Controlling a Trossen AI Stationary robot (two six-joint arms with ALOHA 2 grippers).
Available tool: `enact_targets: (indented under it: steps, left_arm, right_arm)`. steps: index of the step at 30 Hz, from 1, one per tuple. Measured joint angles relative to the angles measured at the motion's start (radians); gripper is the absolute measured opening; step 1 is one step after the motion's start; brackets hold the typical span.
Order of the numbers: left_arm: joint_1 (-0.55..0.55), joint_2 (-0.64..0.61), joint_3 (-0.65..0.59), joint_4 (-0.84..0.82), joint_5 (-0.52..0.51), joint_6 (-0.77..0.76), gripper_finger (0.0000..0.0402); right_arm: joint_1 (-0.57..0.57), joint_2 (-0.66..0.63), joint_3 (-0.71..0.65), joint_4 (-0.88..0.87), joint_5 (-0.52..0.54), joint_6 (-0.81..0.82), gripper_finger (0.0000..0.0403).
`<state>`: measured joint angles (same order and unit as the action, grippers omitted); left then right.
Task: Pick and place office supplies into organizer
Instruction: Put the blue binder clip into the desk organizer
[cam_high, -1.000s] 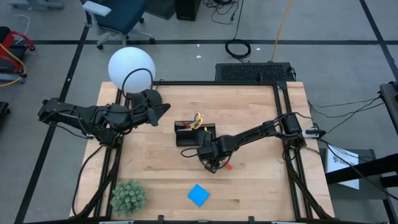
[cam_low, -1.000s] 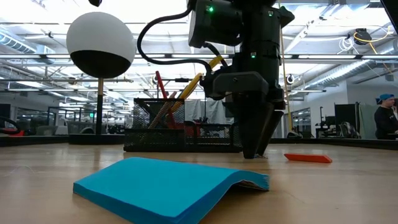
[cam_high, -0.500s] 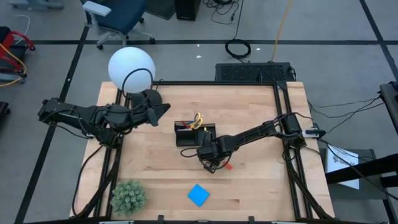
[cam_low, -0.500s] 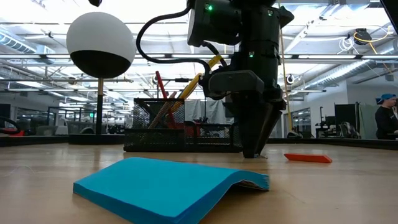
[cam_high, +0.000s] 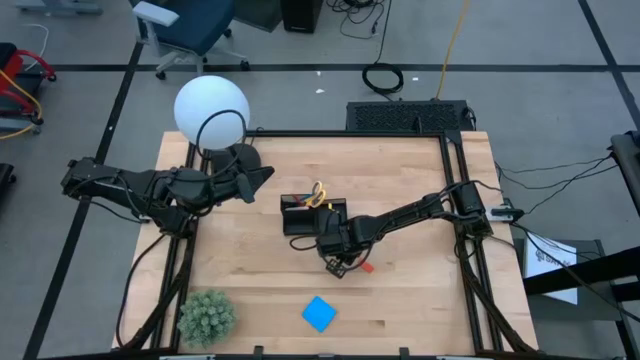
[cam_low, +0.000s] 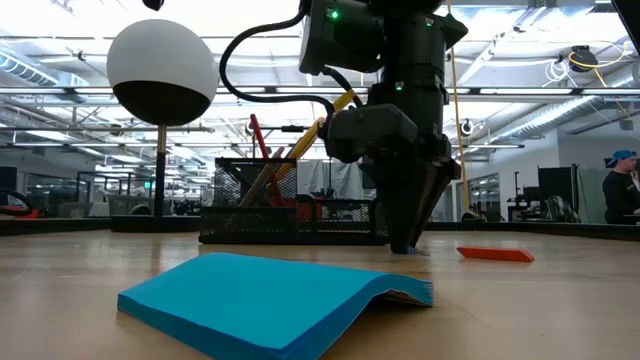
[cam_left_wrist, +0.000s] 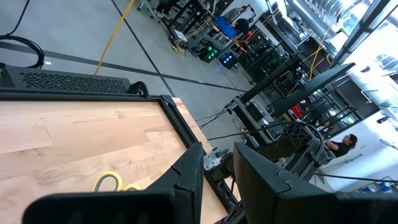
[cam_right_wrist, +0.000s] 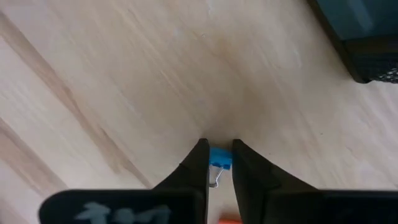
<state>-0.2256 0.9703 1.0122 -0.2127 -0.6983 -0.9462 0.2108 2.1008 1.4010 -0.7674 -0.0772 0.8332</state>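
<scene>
Pinched in since a second ago: right end effector (cam_right_wrist: 217, 163) now clamped on small blue metal binder clip (cam_right_wrist: 219, 157), down at wooden table (cam_high: 420, 300), presumably for lifting.

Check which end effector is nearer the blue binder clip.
Right. The right end effector is closed around the blue binder clip on the table; the left end effector hangs beside the lamp, well away.

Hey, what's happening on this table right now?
The right gripper is down on the wooden table beside the black organizer, its fingers shut on a small blue binder clip. An orange eraser lies next to it, and a blue note pad sits nearer the front edge. Scissors already stand in the organizer. The left gripper waits near the lamp.
</scene>
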Motion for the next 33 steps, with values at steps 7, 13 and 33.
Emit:
enact_targets:
  steps: [7, 13, 33]
  left_arm:
    - [0.0, 0.0, 0.0, 0.0, 0.0, 0.0, 0.0081]
    - [0.0, 0.0, 0.0, 0.0, 0.0, 0.0, 0.0081]
    - [0.0, 0.0, 0.0, 0.0, 0.0, 0.0, 0.0081]
  right_arm:
    - [-0.002, -0.006, 0.0, 0.008, -0.007, -0.001, 0.0045]
    - [-0.002, -0.008, 0.0, 0.008, -0.028, 0.004, 0.0034]
    - [-0.057, -0.091, -0.003, 0.02, -0.044, -0.106, 0.0033]
